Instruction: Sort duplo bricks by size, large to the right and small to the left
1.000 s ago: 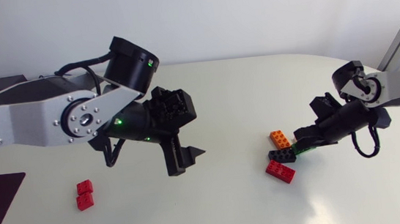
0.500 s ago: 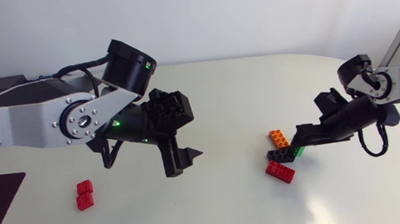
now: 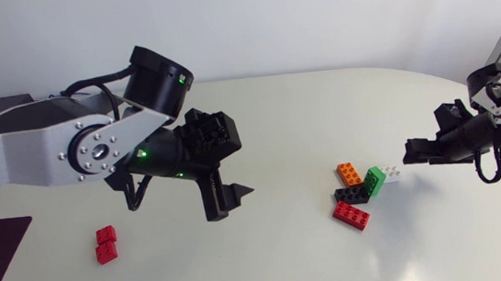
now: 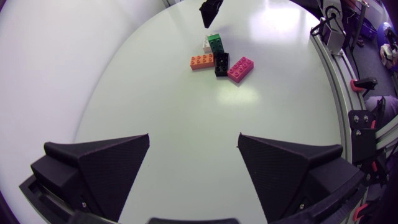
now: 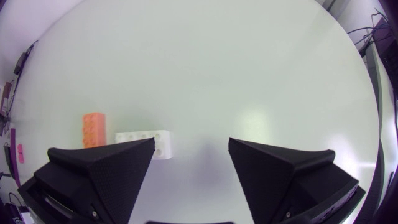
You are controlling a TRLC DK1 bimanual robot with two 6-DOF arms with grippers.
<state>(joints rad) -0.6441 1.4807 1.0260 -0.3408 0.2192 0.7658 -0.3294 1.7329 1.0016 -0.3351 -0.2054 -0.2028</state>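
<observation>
1. our right gripper (image 3: 411,153) hangs released and empty, near the white brick (image 3: 391,173), which lies just beside the green brick (image 3: 375,180), orange brick (image 3: 351,174), black brick (image 3: 350,195) and red brick (image 3: 351,215).
2. our left gripper (image 3: 231,203), also released and empty, hovers between them and the two small red bricks (image 3: 106,245) at the left.
3. we judge the white brick the best pick: we straddle it alone and close squarely, clear of the green brick.
</observation>
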